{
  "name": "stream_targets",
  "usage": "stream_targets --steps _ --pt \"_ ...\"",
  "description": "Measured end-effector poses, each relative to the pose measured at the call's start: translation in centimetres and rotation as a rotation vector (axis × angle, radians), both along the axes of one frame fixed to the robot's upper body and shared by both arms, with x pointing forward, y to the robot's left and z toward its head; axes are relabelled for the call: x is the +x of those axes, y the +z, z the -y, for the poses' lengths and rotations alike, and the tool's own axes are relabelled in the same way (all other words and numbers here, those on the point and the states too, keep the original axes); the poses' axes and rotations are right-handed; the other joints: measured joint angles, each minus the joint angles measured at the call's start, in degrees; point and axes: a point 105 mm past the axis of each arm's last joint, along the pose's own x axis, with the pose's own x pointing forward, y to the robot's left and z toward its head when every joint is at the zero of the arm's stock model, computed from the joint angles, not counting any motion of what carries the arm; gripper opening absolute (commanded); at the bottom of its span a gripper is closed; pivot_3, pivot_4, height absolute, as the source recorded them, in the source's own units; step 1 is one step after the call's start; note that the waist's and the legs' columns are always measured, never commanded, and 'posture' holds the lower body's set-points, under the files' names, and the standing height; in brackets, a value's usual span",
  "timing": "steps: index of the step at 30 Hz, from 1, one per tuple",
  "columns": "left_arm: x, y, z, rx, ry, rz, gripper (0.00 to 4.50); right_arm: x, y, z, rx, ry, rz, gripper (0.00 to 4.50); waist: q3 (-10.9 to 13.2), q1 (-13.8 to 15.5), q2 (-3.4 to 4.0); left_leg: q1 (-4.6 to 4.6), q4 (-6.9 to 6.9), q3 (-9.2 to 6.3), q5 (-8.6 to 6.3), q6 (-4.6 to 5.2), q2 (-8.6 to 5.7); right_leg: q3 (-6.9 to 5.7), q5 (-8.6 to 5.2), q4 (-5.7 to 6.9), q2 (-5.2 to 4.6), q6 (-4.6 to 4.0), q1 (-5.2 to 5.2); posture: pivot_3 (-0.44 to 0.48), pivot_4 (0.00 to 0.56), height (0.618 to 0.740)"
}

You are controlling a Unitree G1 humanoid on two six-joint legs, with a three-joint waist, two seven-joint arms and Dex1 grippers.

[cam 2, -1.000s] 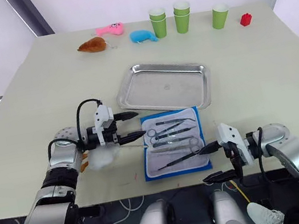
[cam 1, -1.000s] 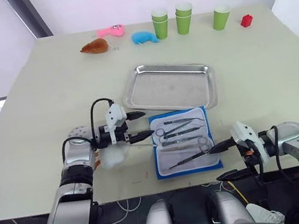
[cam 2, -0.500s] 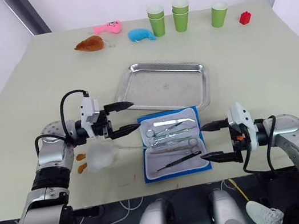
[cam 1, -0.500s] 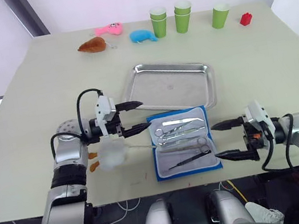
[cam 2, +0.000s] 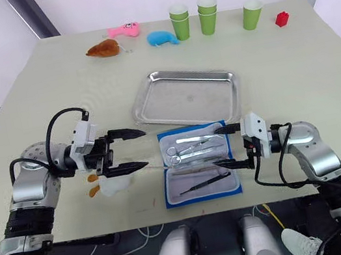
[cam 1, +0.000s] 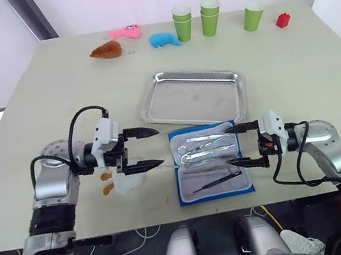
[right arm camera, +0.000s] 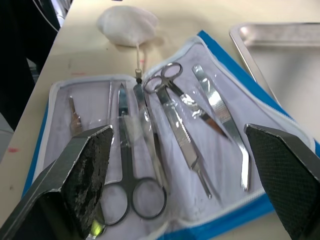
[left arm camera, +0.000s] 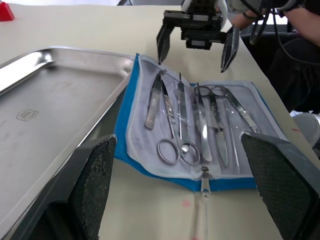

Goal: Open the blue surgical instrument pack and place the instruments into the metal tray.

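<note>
The blue surgical instrument pack (cam 1: pixel 184 194) lies open near the table's front edge, pale lining up. Several silvery instruments (cam 1: pixel 203 143) and a dark slim tool (cam 1: pixel 215 184) lie in it. The empty metal tray (cam 1: pixel 192 100) sits just behind it. My left gripper (cam 1: pixel 158 146) hovers open to the left of the pack, apart from it, above a white fluffy ball (cam 1: pixel 127 182). My right gripper (cam 1: pixel 230 147) is open at the pack's right edge, fingers pointing in over the lining. The left wrist view shows the instruments (left arm camera: pixel 185 120) and the right gripper (left arm camera: pixel 192 62) beyond them.
Along the far edge stand three green cup stacks (cam 1: pixel 209 19), a red block (cam 1: pixel 282 20), a blue plush (cam 1: pixel 164 40), a pink toy (cam 1: pixel 126 34) and a brown toy (cam 1: pixel 107 50). Small orange bits (cam 1: pixel 105 176) lie by the white ball. The front table edge runs just below the pack.
My right gripper has come up from the table's front edge to the pack's right side. My left gripper has drawn back a little to the left. Both stay open.
</note>
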Motion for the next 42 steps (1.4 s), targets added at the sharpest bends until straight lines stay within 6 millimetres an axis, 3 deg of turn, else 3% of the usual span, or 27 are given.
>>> stream_targets --steps 4,14,33,42 --pt "-0.6 0.6 -0.1 0.018 -0.018 0.025 4.24 0.3 -0.7 -0.7 -0.009 0.021 -0.009 4.41 0.01 -0.05 0.02 0.01 0.0 0.01 0.0 0.0 0.0 0.01 0.0 -0.01 0.0 0.0 0.0 0.0 0.15 0.739" --pt "-1.1 0.6 -0.1 0.022 -0.03 0.023 4.24 0.7 -3.7 -0.3 -0.073 -0.004 -0.044 4.41 0.09 -0.06 0.14 0.06 0.0 0.04 0.0 0.0 0.0 0.04 0.0 0.06 0.01 0.0 0.0 0.0 0.15 0.739" --pt "-1.7 -0.4 -0.6 0.016 -0.024 0.008 4.24 0.8 -4.9 -0.5 -0.099 -0.043 -0.13 4.41 -0.09 -0.07 -0.05 0.52 0.02 0.13 0.01 -0.01 0.05 0.21 -0.02 0.21 0.08 -0.07 0.27 0.0 0.15 0.739" --pt "-2.6 2.2 -1.9 -0.029 -0.024 0.038 4.24 0.9 -5.2 -0.6 -0.098 -0.044 -0.137 4.41 -0.23 -0.15 -0.23 0.78 -0.02 0.2 0.0 -0.01 0.1 0.35 -0.1 0.21 0.1 -0.21 0.4 0.0 0.15 0.739"
